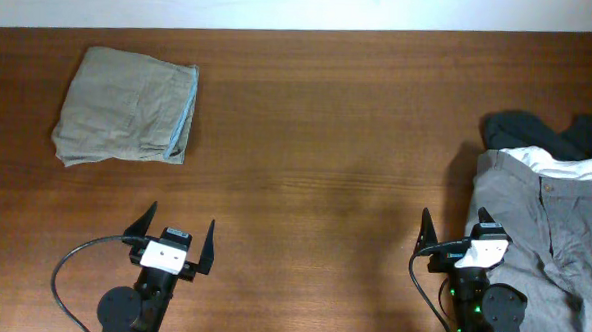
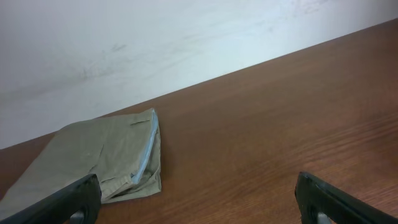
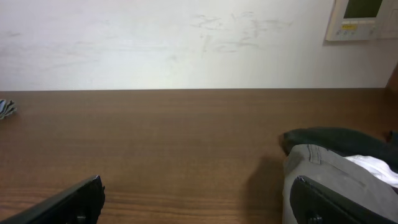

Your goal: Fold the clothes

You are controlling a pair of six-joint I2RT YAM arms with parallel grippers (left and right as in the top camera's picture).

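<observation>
The khaki shorts (image 1: 126,121) lie folded into a compact square at the far left of the table, with a pale blue inner edge showing along the right side. They also show in the left wrist view (image 2: 93,158). My left gripper (image 1: 176,231) is open and empty at the front left, well short of the shorts. My right gripper (image 1: 455,233) is open and empty at the front right, its right finger over the edge of the grey trousers. The left wrist view (image 2: 196,202) and right wrist view (image 3: 199,202) show bare wood between the fingers.
Grey trousers (image 1: 548,237) lie spread at the right edge, also in the right wrist view (image 3: 336,171). A dark navy garment (image 1: 538,132) and a white one (image 1: 566,163) lie behind them. A wall panel (image 3: 364,18) hangs behind the table.
</observation>
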